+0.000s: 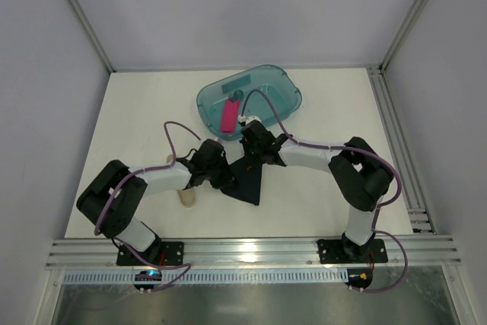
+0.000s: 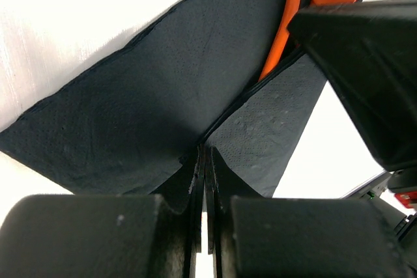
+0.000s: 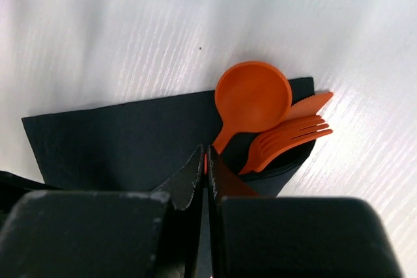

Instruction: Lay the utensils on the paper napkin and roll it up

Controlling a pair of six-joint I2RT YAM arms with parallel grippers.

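The black paper napkin (image 1: pixel 249 180) lies folded over into a pointed shape on the white table. The orange utensils poke out of its far end: spoon (image 3: pixel 253 99), fork (image 3: pixel 287 142) and knife tip (image 3: pixel 314 103), with their handles under the fold. They also show in the left wrist view (image 2: pixel 306 1). My left gripper (image 1: pixel 227 180) is shut, pinching a raised fold of the napkin (image 2: pixel 163 96). My right gripper (image 1: pixel 252 159) is shut on the spoon handle, just beyond the napkin's (image 3: pixel 124 141) folded edge; a sliver of orange shows between its tips.
A teal translucent tub (image 1: pixel 281 85) stands behind the napkin with a pink flat bar (image 1: pixel 229 116) inside. A pale beige tube (image 1: pixel 186 197) lies left of the napkin under my left arm. Aluminium rails run along the near and right table edges.
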